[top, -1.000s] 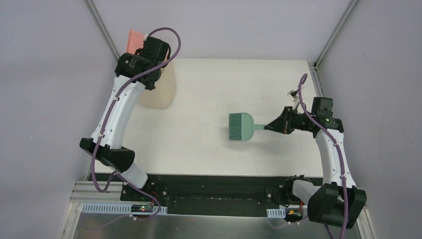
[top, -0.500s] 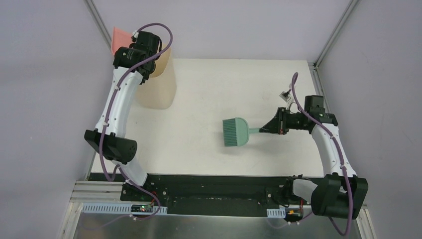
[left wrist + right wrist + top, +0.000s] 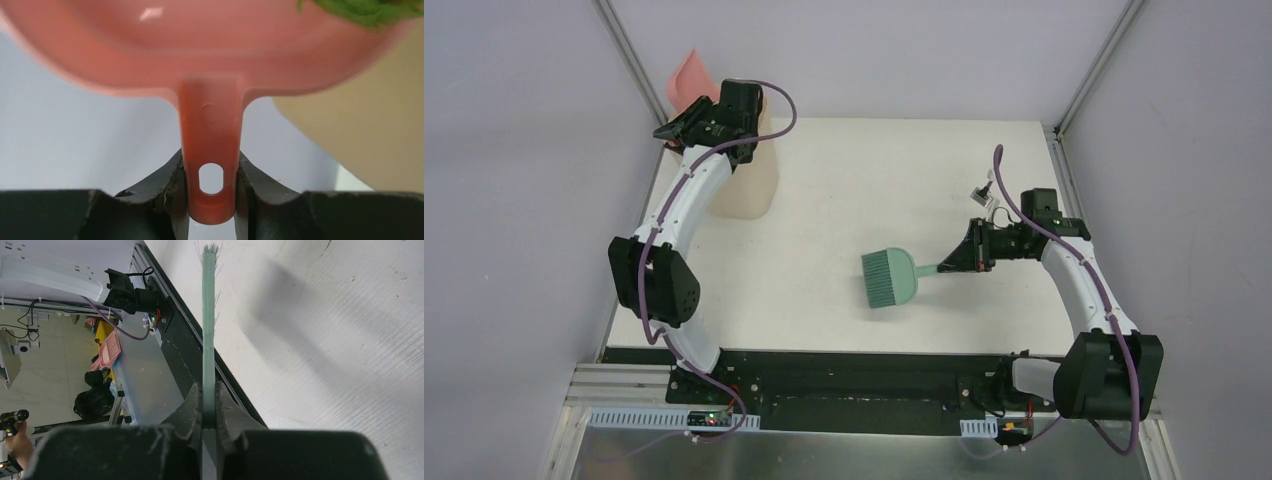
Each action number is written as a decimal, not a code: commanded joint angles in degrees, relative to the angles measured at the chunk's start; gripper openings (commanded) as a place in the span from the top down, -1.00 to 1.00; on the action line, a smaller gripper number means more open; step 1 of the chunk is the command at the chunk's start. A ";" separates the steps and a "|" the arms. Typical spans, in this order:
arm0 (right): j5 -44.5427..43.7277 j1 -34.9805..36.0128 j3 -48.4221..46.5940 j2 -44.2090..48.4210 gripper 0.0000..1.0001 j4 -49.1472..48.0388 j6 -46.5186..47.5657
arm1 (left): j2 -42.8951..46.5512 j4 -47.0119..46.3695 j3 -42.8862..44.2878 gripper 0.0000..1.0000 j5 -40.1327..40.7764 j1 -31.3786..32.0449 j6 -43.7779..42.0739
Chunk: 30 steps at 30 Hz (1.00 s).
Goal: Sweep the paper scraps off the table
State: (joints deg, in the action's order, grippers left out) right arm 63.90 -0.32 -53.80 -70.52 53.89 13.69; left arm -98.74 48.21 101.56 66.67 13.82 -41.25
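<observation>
Left arm [image 3: 686,200]: stretching toward 11 o'clock.
Left gripper [image 3: 211,167]: clamping the dustpan [image 3: 210,55] handle.
Right arm [image 3: 1079,285]: reaching toward 9 o'clock.
Right gripper [image 3: 209,402]: pinching the brush [image 3: 209,315] handle.

One white table [image 3: 874,170]. Two robot arms: left arm [image 3: 679,200], right arm [image 3: 1079,285]. One pink dustpan [image 3: 210,60], one teal brush [image 3: 889,278], one cream bin [image 3: 749,185]. One green scrap [image 3: 365,7] countable, at the dustpan's rim in the left wrist view.
</observation>
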 commanded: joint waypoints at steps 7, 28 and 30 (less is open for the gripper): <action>0.75 0.14 -3.37 0.70 1.00 0.42 2.96 | 7.59 -35.39 -10.19 0.89 3.01 0.11 -33.07; -0.78 0.17 -2.89 1.03 1.00 -0.40 2.88 | 9.17 -36.60 -9.08 0.84 3.26 2.44 -32.21; -1.36 0.15 -2.69 1.35 1.00 -0.64 2.80 | 9.08 -36.43 -8.64 0.84 3.17 3.49 -31.62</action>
State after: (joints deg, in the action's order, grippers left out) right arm 61.84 -0.32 -54.46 -70.50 54.28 15.14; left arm -92.58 14.50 90.54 68.99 15.44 -73.12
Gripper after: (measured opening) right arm 0.060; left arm 0.305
